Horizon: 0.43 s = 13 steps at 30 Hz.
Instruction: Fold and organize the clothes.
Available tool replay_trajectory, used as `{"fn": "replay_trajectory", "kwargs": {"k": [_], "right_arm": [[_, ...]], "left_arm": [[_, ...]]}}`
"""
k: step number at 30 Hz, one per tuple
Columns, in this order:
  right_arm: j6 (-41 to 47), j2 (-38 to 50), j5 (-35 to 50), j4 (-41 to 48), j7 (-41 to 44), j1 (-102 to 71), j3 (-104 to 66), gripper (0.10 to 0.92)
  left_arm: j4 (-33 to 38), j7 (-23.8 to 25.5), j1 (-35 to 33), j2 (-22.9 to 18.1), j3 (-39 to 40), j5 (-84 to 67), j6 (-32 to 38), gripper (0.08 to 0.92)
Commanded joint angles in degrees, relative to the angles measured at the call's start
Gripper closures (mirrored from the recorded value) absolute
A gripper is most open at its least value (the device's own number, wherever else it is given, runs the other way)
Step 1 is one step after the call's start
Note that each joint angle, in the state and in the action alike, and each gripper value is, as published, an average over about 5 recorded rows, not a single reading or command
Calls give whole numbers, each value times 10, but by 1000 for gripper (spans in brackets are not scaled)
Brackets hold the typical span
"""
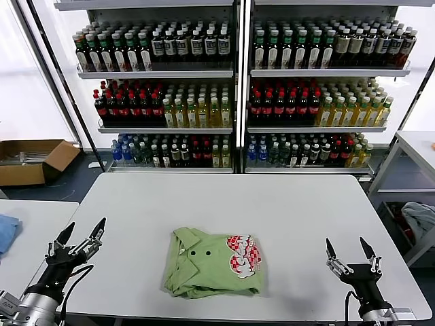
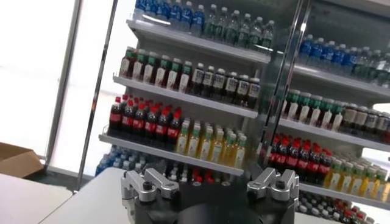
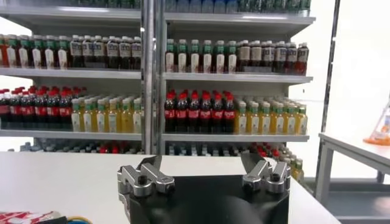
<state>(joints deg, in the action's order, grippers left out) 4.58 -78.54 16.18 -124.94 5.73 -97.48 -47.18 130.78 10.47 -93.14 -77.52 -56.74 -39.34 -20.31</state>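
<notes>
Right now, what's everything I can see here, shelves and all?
shirt: one in sight, light green with a red-and-white checkered print and small buttons, folded at the middle of the near table edge
table: one, white, under the shirt
side tables: two, white, one at far left, one at far right
blue cloth: one, on the left side table
cardboard box: one, brown, on the floor at left
shelves: two units, full of bottles with red, yellow, green and blue labels, behind the table
left pincer: open, over the table's near left corner
right pincer: open, over the near right
</notes>
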Motion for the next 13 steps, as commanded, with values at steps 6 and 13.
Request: {"fn": "replay_trajectory", "kwargs": {"k": [6,13], "right_arm": [[-2,-5,-1,2,1,-3,-9,203],[-1,-4,-1,-1,3,-4,-14,203]], "left_arm": [[-2,3,-1,-1,-3,-1,0,177],[-8,4,1,-2,-3,0,0,177]]}}
